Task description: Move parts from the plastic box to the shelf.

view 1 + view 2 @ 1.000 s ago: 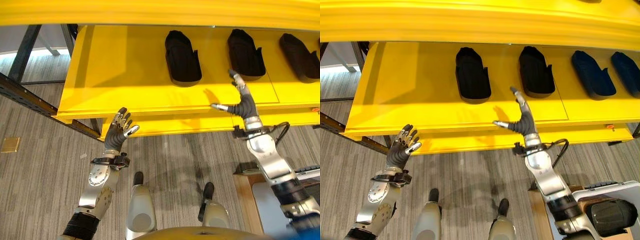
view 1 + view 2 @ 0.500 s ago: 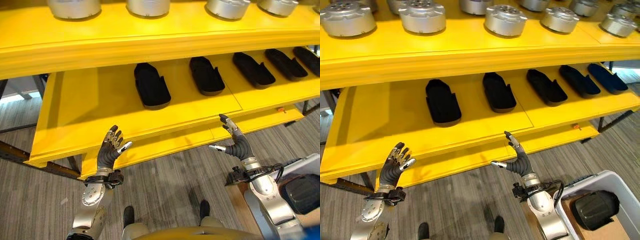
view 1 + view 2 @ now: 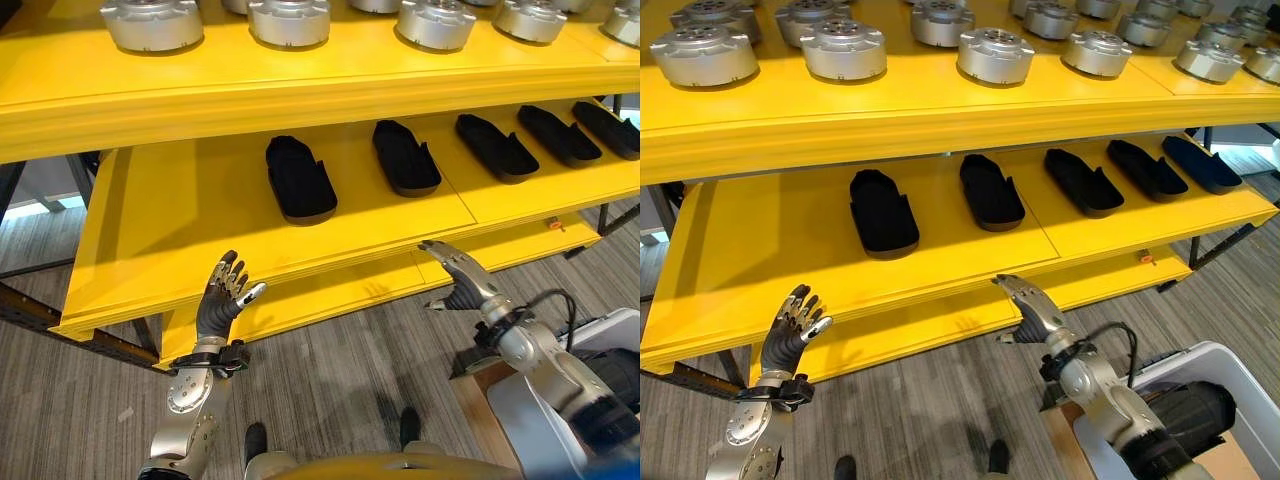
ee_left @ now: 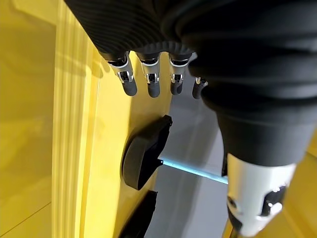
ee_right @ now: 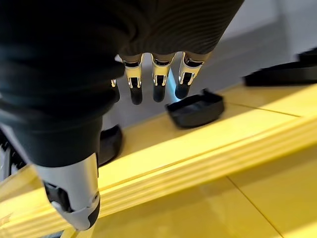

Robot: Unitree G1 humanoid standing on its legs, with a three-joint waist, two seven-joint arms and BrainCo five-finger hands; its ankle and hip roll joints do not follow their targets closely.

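1. My left hand (image 3: 226, 290) is raised in front of the near edge of the yellow shelf (image 3: 180, 215), at its left part, with fingers spread and straight and nothing in them.
2. My right hand (image 3: 462, 283) hangs just before the same near edge, further right, palm turned down, fingers straight and relaxed, holding nothing.
3. On the middle level of the shelf black moulded parts (image 3: 299, 178) lie in a row that runs from the middle out to the right, each apart from the next.
4. The leftmost black part lies far of my left hand and a little to its right; the second black part (image 3: 405, 157) lies far of my right hand.
5. The left stretch of that level is bare yellow board.
6. On the top level stand round silver metal parts (image 3: 841, 47) in rows, near the front edge and further back.
7. The plastic box (image 3: 1230, 375), pale grey, sits on the floor at the near right, beside my right arm.
8. Inside the box lies a dark bulky part (image 3: 1193, 415), partly hidden by my arm.
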